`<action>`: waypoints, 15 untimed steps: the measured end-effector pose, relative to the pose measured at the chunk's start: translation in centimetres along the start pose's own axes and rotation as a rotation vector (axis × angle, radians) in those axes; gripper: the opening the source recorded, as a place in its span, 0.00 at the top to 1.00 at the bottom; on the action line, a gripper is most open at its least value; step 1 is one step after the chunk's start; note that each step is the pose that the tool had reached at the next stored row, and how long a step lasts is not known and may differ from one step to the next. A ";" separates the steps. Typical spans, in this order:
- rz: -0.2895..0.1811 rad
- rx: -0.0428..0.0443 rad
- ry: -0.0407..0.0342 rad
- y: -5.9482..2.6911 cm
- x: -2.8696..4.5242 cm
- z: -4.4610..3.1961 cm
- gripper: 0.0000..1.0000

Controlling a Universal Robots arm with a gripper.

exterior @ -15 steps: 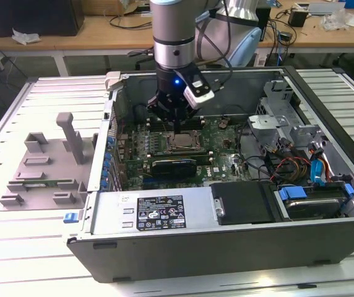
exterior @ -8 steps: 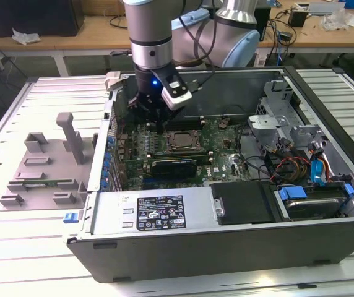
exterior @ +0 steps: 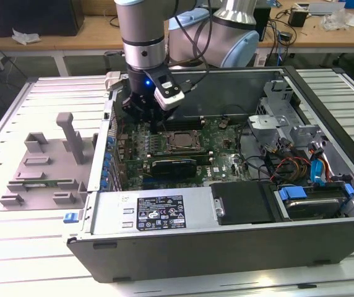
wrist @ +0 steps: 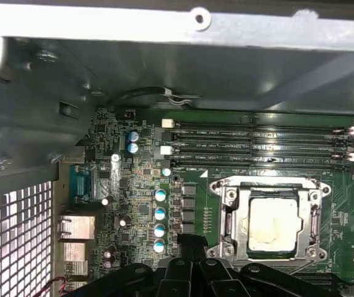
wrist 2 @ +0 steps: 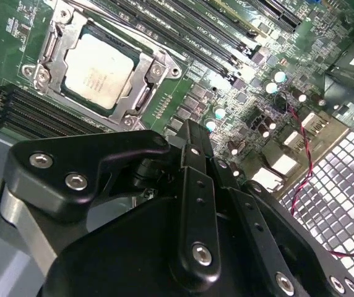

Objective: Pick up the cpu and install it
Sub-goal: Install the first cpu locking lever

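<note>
The cpu, a small square chip with a dull silvery top, lies flat in its metal-framed socket on the green motherboard inside the open computer case. In both wrist views the cpu sits seated in the socket frame with nothing touching it. My gripper hangs over the board a little toward the exterior view's left of the socket. Its black fingers are together with nothing between them, and the gripper stands just beside the socket frame.
A long black expansion card lies in front of the socket. Empty memory slots run behind it. The case wall, power supply and cabled drive cage hem the board in. A grey fixture tray stands outside.
</note>
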State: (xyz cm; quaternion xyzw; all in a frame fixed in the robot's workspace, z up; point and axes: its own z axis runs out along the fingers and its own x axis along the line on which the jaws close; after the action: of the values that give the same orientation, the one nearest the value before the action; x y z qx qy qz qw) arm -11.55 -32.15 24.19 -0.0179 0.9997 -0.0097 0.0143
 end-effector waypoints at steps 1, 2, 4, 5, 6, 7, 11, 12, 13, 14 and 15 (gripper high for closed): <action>0.000 -0.0012 0.0001 0.00 0.01 -0.02 0.89; 0.000 -0.0015 -0.0001 -0.01 0.00 -0.22 0.89; 0.000 -0.0014 0.0000 -0.02 -0.02 -0.70 0.89; 0.000 -0.0015 -0.0001 -0.02 -0.03 -1.07 0.89; 0.000 -0.0014 0.0000 -0.03 -0.04 -1.52 0.89; 0.000 -0.0014 0.0000 -0.04 -0.05 -1.72 0.89; 0.001 -0.0331 -0.0012 -0.04 -0.06 -2.03 0.89; 0.002 -0.0546 -0.0019 -0.05 -0.06 -2.02 0.89; 0.002 -0.0734 -0.0026 -0.05 -0.06 -2.02 0.89; 0.002 -0.0892 -0.0031 -0.06 -0.06 -2.03 0.89; 0.003 -0.1041 -0.0037 -0.06 -0.05 -2.02 0.89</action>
State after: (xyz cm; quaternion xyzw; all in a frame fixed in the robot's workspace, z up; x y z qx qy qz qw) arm -11.56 -32.18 26.22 -0.0171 0.9988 0.0424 0.0152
